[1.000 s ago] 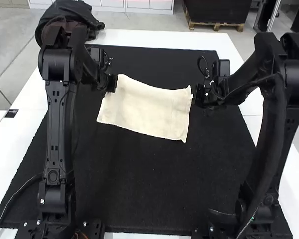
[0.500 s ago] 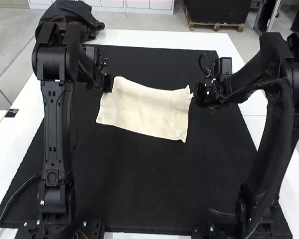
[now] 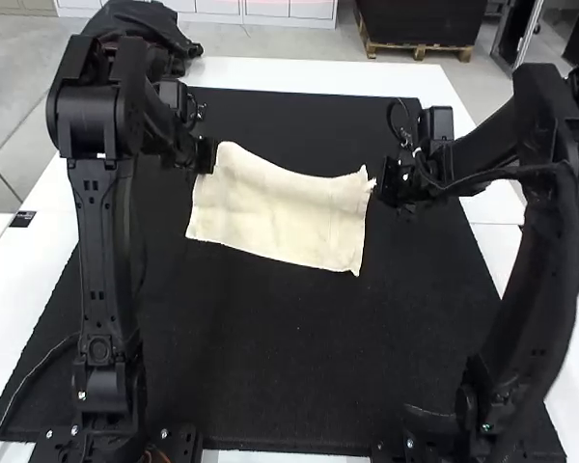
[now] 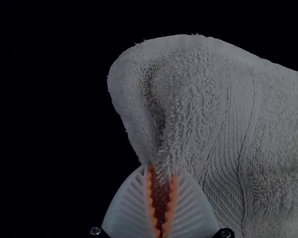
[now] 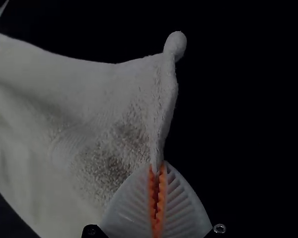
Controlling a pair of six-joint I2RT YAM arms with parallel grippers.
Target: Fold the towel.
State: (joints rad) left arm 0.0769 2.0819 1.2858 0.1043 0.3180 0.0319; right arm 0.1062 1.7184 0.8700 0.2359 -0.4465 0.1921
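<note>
Jaws tight on towel (image 3: 280, 212), mat (image 3: 270, 357) around

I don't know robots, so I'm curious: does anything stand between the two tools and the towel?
Nothing visible does. The left tool and the right tool each pinch the towel directly, at its edge.
</note>
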